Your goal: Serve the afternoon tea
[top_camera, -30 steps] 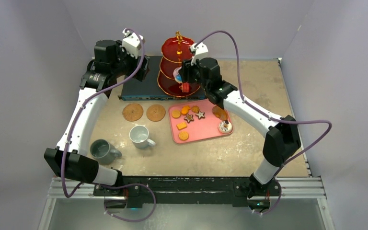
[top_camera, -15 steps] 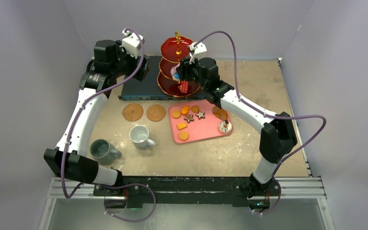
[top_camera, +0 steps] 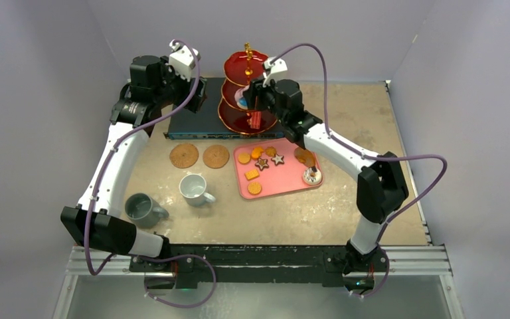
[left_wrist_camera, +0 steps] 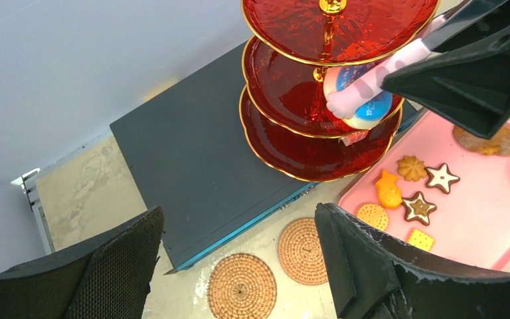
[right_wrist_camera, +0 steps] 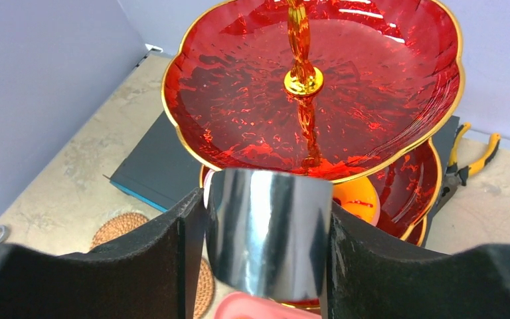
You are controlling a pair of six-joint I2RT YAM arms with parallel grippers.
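1. Far left, at the near side of the counter: the grey mug stands upright with its handle turned right. The white mug stands upright just to its right and a little farther back, apart from it.
2. Behind the mugs, one cork coaster and a second coaster lie flat side by side, just in front of the dark box.
3. My left fingers hang above that box, left of the stand, spread wide apart and gripping nothing.
4. The red three-tier stand rises at the box's right end, its gold handle upright. A blue-and-white pastry sits on the middle tier, and a small red pastry sits on the bottom tier.
5. My right fingers are clamped on a pair of silver tongs with pink tips. It is held at the front of the stand, level with the middle tier. I cannot tell whether it touches the plate.
6. In front of the stand and to its right, the pink tray lies flat on the counter. It carries loose pastries: star cookies, round biscuits and a taller white piece at its right end.
7. Farthest right in the right wrist view, yellow-handled pliers lie on the counter beside the stand.
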